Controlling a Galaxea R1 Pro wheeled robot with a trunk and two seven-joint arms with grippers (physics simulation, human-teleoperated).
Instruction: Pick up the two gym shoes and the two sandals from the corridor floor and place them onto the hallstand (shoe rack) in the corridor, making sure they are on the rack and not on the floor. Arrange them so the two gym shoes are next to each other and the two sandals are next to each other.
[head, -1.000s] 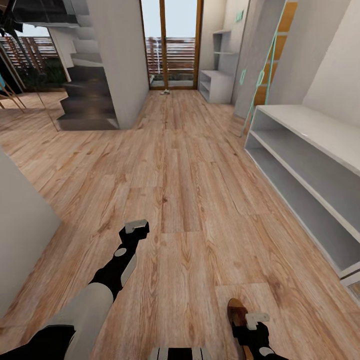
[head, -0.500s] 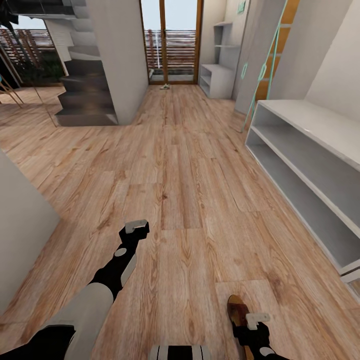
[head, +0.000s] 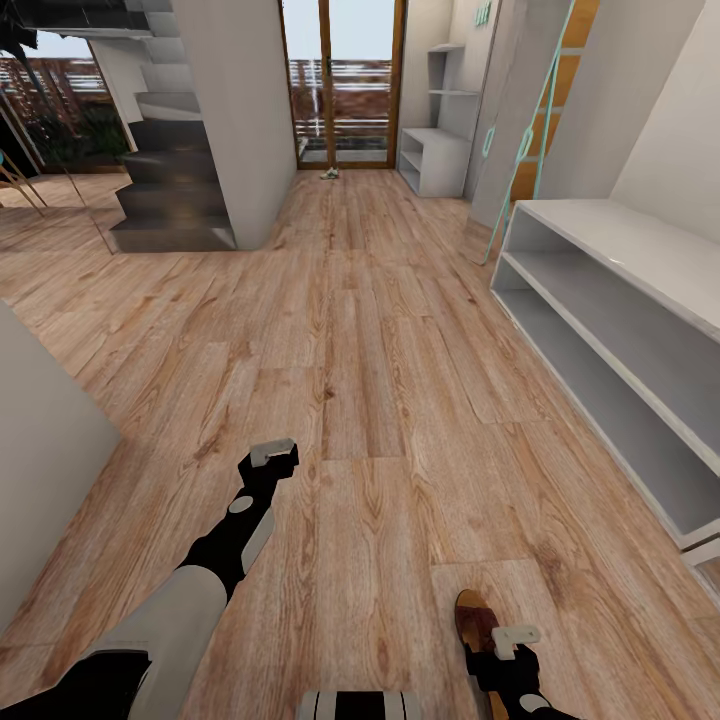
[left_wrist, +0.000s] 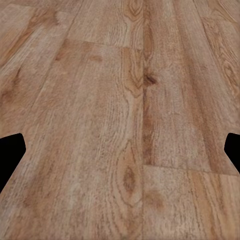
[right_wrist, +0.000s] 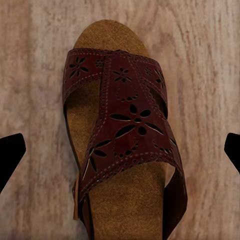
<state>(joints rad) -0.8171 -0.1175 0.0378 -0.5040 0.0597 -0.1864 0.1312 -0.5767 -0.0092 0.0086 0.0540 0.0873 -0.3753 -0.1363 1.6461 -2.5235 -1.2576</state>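
The right hand (head: 512, 640) sits at the bottom right of the head view, directly above a brown sandal (head: 474, 620) that lies flat on the corridor floor (head: 370, 380); in the right wrist view the sandal (right_wrist: 120, 145) shows a dark red-brown perforated strap with flower cut-outs over a tan footbed, and the two dark fingertips (right_wrist: 11, 155) stand wide apart at either edge of that picture, clear of the sandal, so the hand is spread and holds nothing. The left hand (head: 272, 455) hangs left of centre in the lower half of the head view on its black and grey arm, over bare planks; in the left wrist view the fingertips (left_wrist: 10, 150) again sit far apart at the picture's edges with only wood grain of the floor (left_wrist: 125, 110) between them. Along the right edge of the head view, the hallstand (head: 620, 330) runs away as a wide white-grey unit with a low top and long open compartments below it. A grey staircase (head: 165, 190) rises at the upper left beside a white wall block. At the far end, near the top centre, a small pale object, too small to identify, lies on the floor before a glazed door (head: 340, 80), with a narrower white shelf unit (head: 432, 150) just to its right.
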